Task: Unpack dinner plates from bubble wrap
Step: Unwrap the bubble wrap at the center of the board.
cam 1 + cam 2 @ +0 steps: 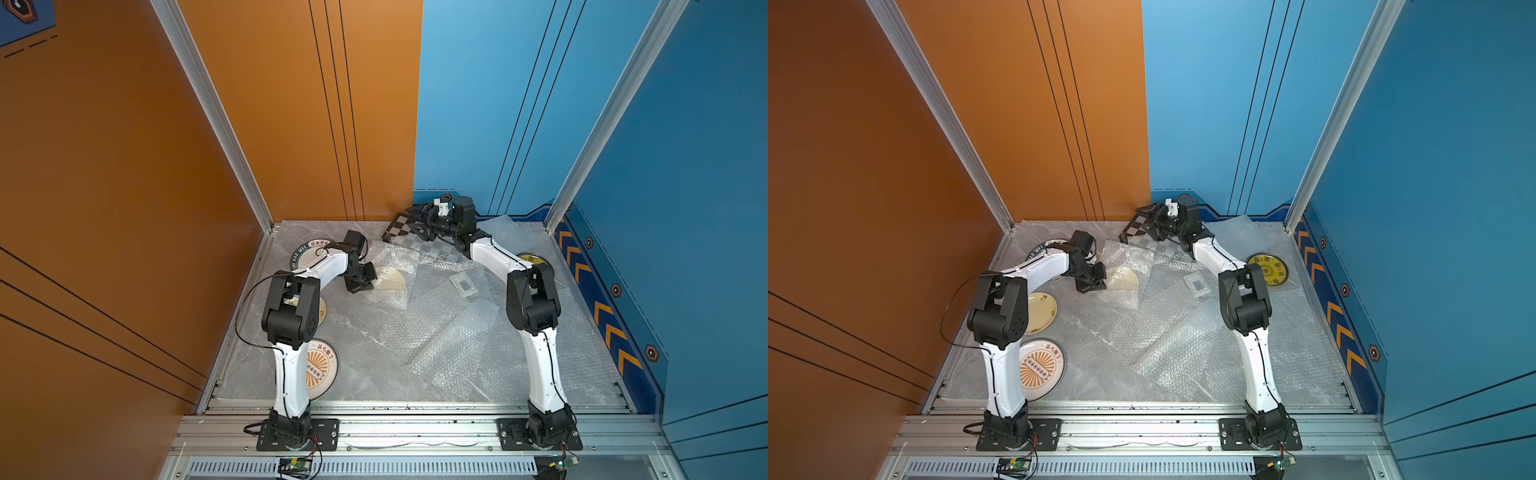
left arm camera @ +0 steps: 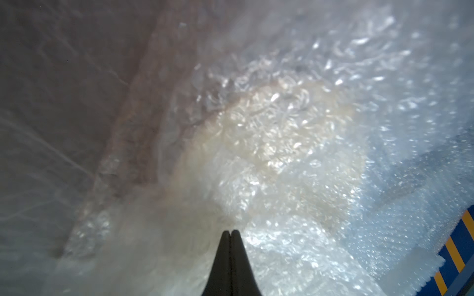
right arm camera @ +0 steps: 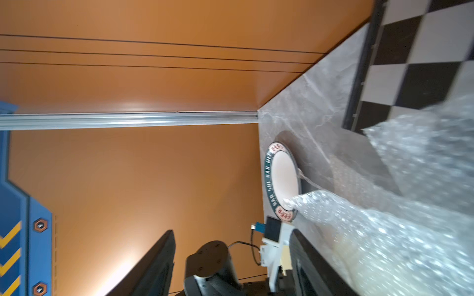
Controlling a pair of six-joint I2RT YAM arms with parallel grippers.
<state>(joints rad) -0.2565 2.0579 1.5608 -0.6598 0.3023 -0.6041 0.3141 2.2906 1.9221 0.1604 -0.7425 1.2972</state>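
Observation:
A cream dinner plate lies still covered by bubble wrap at mid-table. My left gripper sits at its left edge, shut; no wrap shows between the tips. My right gripper is raised at the back by the checkerboard, open and empty, with wrap beside one finger. Bare plates: green-lettered, cream, orange sunburst, and yellow at the right.
Loose bubble wrap sheets cover the table's middle and right. A small white card box lies among them. A black-and-grey checkerboard leans at the back wall. Orange and blue walls enclose the table.

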